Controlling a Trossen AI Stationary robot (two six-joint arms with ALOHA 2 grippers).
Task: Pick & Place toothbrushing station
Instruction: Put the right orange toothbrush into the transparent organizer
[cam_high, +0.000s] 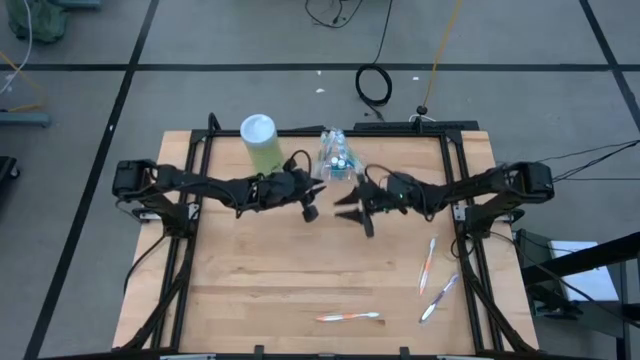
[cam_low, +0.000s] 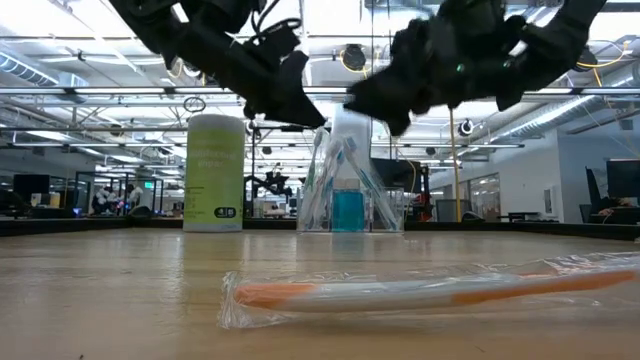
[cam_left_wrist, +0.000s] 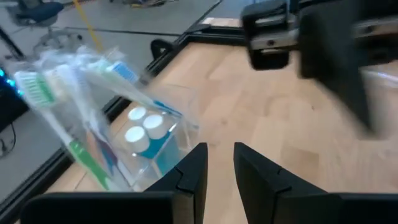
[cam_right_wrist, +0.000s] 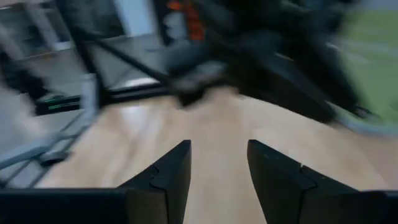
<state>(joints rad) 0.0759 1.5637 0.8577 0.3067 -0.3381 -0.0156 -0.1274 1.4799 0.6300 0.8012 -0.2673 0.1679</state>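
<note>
Black and blunt, my left gripper (cam_left_wrist: 219, 167) hangs above the middle of the pale wooden table (cam_high: 270, 280) with its two fingers standing a narrow gap apart and nothing between them. Facing it from the other side, my right gripper (cam_right_wrist: 217, 163) hovers at much the same height, its fingers set wider and likewise empty; the two tips are near each other but not touching, and both are clear of the tabletop.

Just beyond the two grippers, toward the table's far edge, stands the clear plastic holder (cam_left_wrist: 134, 140), upright. Inside it I can make out several slim toothbrushes with green, blue and white handles (cam_left_wrist: 81, 155), their heads pointing up, and small blue tubes with white caps (cam_left_wrist: 142, 134) at the bottom. Beside the holder, on my left arm's side, stands a pale green cylindrical canister with a white lid (cam_high: 262, 142), apart from the holder.

On the near part of the table, well away from both grippers, lie more toothbrushes, each flat on the wood: an orange-and-white toothbrush in a clear wrapper (cam_low: 400, 293) close to the front edge, another orange-and-white toothbrush (cam_high: 428, 264) on my right arm's side, and just below it a blue-and-white toothbrush (cam_high: 438, 297).
</note>
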